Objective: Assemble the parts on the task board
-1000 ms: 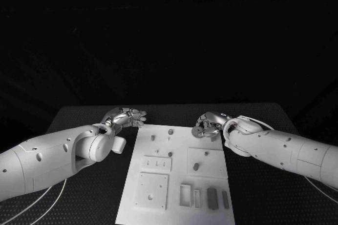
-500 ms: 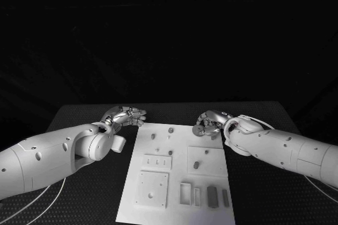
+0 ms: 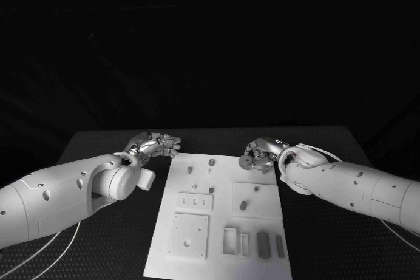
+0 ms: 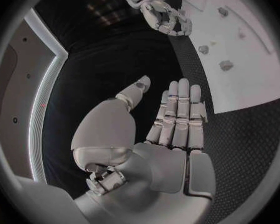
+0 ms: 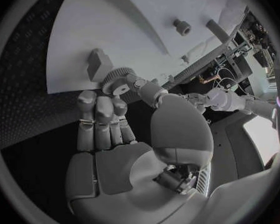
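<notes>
The black table (image 3: 105, 147) stretched across the scene, and the white task board (image 3: 263, 198) lay at its middle, running lengthwise away from the robot. On the board's near end sat a square plate (image 3: 188, 236) and a row of upright rectangular pieces (image 3: 263, 245); further up, a few small pegs (image 3: 244, 206) stood scattered over the surface.

The left hand (image 4: 168, 134) hovered over the bare table just beside the board's far left corner, palm flat, fingers straight and side by side, thumb held apart, holding nothing at all.

And over on the right, the right hand (image 3: 261, 155) was at the board's far right corner, fingers curled in. The right wrist view showed it plainly: a small toothed gear (image 5: 118, 84) sat between the thumb and the fingertips, not yet gripped, on the board by its edge, with a small block (image 5: 99, 64) close beside it on the white surface.
</notes>
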Available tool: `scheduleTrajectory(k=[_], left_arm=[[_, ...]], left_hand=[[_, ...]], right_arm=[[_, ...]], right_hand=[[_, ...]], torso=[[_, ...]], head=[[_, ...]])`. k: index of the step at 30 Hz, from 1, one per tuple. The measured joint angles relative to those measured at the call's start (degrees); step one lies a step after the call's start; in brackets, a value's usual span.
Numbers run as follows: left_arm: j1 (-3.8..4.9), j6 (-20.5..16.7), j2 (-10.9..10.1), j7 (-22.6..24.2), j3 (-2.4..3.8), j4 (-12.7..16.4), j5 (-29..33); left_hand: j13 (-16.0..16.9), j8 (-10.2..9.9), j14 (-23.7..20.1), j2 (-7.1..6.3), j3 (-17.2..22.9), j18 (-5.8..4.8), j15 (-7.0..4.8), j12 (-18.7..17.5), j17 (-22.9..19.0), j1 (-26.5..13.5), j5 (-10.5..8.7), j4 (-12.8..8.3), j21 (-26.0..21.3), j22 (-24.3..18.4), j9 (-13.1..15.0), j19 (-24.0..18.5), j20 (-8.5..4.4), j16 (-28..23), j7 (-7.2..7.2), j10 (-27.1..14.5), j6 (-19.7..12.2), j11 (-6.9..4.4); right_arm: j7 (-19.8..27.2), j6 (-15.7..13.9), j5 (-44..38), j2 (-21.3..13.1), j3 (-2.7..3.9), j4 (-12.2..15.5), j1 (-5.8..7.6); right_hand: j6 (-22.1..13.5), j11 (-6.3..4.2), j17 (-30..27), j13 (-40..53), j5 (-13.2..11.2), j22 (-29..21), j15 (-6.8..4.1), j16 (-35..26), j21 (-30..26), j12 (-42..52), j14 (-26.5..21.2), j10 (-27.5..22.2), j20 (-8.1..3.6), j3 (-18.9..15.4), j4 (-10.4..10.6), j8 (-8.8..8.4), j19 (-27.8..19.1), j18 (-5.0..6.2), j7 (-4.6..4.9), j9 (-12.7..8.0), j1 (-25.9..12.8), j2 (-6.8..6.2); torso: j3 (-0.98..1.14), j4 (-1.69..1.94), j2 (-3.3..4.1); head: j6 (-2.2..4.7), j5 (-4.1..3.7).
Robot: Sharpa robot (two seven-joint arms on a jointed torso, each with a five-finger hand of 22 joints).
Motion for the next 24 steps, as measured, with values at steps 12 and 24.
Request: scheduleTrajectory(k=[12,24], left_arm=[[0.00,0.0,0.0,0.0,0.00,0.1,-0.5],[0.00,0.0,0.0,0.0,0.00,0.1,-0.6]], left_hand=[[0.0,0.0,0.0,0.00,0.0,0.01,0.00,0.0,0.0,0.0,0.00,0.0,0.0,0.0,0.0,0.0,0.00,0.0,0.00,0.0,0.0,0.00],[0.0,0.0,0.0,0.00,0.0,0.00,0.00,-0.2,0.0,0.0,0.00,0.0,0.0,0.0,0.0,0.0,0.00,0.0,0.00,0.0,0.0,0.00]], right_arm=[[0.0,-0.4,-0.7,-0.1,-0.02,0.2,-0.07],[-0.4,-1.1,-4.1,0.4,-0.11,-0.2,-0.10]], right_hand=[[0.0,-0.01,-0.2,0.0,1.3,0.0,0.20,0.0,0.0,0.0,-0.2,0.0,0.02,0.0,0.0,0.65,0.0,0.00,0.00,0.6,0.6,0.59],[0.0,-0.02,-0.7,-0.1,-5.3,0.0,-1.18,0.3,0.6,0.0,0.8,0.0,0.04,1.2,0.2,3.42,0.0,0.01,0.00,2.6,0.5,3.14]], torso=[[0.01,0.02,0.03],[0.00,0.09,0.05]], head=[[0.21,-0.17],[0.15,-0.32]])
